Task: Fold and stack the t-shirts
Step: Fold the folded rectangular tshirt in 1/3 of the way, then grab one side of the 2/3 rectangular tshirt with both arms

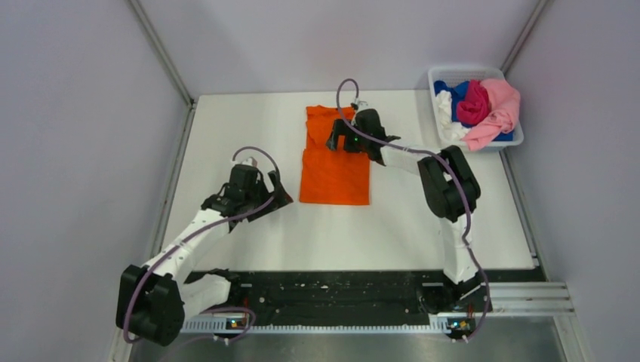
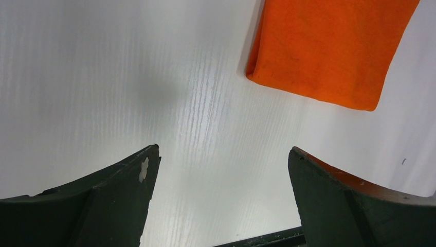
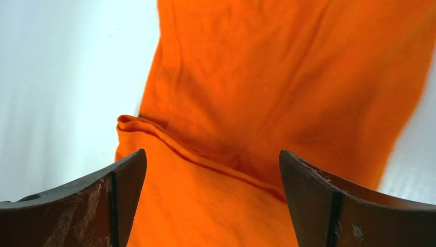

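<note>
White laminate table (image 1: 423,226), matt, with a fine straight grain, rectangular, closed in by plain pale grey-lilac walls (image 1: 75,113). Orange t-shirt (image 1: 332,177), soft knit cloth, laid flat as a long narrow rectangle from the table's centre toward 12 o'clock, with a raised fold ridge across it. White plastic bin (image 1: 441,73), latticed sides, at the 1 o'clock corner, heaped with crumpled cloth: light pink shirt (image 1: 498,105), magenta shirt (image 1: 474,102), blue shirt (image 1: 451,92), white shirt (image 1: 447,121). Right gripper (image 3: 212,159), dark scuffed fingers, jaws spread wide and empty, over the 12 o'clock half of the orange t-shirt; whether it touches the cloth cannot be told. Left gripper (image 2: 221,159), jaws equally wide, empty, over bare table at 8 o'clock of the orange t-shirt, near its corner.
</note>
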`<state>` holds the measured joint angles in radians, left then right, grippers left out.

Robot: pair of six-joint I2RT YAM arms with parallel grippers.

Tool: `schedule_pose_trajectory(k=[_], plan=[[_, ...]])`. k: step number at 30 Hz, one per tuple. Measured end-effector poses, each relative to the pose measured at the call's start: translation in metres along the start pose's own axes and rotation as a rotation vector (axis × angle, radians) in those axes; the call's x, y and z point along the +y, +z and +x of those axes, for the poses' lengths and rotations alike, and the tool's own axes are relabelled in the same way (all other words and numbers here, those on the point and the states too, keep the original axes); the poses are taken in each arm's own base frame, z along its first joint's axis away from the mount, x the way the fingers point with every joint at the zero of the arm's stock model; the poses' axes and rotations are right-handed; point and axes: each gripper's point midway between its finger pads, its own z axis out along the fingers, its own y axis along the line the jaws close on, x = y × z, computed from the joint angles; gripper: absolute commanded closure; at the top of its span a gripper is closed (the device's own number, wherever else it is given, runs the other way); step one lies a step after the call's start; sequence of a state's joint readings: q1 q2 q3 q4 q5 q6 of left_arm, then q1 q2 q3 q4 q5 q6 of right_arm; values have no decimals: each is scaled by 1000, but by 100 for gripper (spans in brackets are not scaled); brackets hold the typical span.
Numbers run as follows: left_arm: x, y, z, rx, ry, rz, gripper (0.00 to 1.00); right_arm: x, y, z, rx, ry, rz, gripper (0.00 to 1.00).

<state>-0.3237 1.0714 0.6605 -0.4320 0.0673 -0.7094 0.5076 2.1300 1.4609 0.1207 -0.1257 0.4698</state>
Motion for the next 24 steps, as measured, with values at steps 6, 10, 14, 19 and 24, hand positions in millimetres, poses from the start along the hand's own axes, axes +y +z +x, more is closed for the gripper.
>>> schedule_pose_trajectory(k=[6, 10, 14, 19, 24], plan=[[-2, 21, 5, 61, -7, -7, 19, -16, -51, 10, 11, 2, 54, 2], [-8, 47, 5, 138, -11, -20, 26, -15, -119, 29, -3, 32, 70, 3], [-15, 67, 2, 175, -11, -14, 36, -21, -160, 57, 2, 87, 73, 8], [-21, 88, 5, 216, -12, -3, 51, -40, -175, 117, 115, 158, 108, 13], [-26, 99, 9, 236, -5, 6, 59, -43, -178, 134, 157, 182, 117, 19]])
